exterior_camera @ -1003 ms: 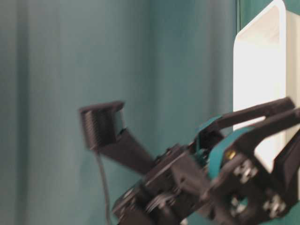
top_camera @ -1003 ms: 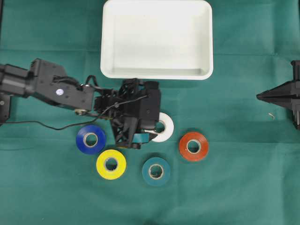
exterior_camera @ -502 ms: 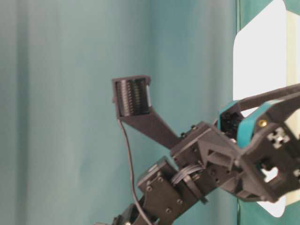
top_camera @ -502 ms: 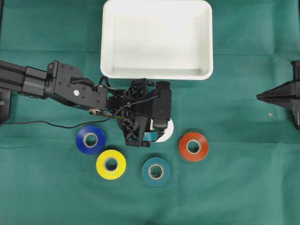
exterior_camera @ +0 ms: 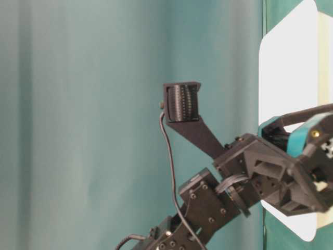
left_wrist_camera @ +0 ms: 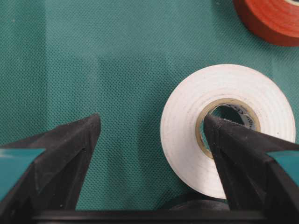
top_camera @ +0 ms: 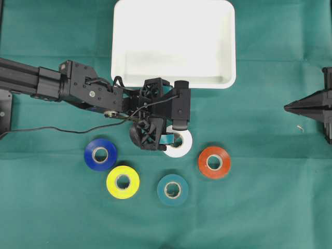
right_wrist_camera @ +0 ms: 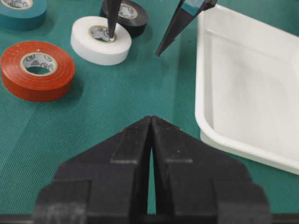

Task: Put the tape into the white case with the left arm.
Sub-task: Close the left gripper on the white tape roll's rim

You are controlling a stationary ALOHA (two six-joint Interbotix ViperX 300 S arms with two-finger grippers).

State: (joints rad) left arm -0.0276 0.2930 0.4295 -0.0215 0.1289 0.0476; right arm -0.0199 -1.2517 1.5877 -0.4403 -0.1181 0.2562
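Overhead view, read from left to right: the left arm (top_camera: 78,91) reaches in across a green cloth surface (top_camera: 270,207), and its left gripper (top_camera: 167,136) hangs over a white tape roll (top_camera: 181,148) just below the white case (top_camera: 174,44), which has nothing in it. A blue tape roll (top_camera: 100,154), yellow tape roll (top_camera: 123,181), teal tape roll (top_camera: 173,189) and orange tape roll (top_camera: 214,162) lie nearby, none in the case. The left jaws stand wide open, one finger (left_wrist_camera: 243,154) tipped into the white roll's core, the other over bare cloth toward the case. A black tape roll (right_wrist_camera: 125,12) sits just left of the white one. Likely risks: closing on one wall alone could tilt or pinch the roll so it slips, and pressing down could bunch the cloth or nudge the black roll. Far right, the right gripper (top_camera: 306,106) rests apart with its jaws closed and holding nothing.
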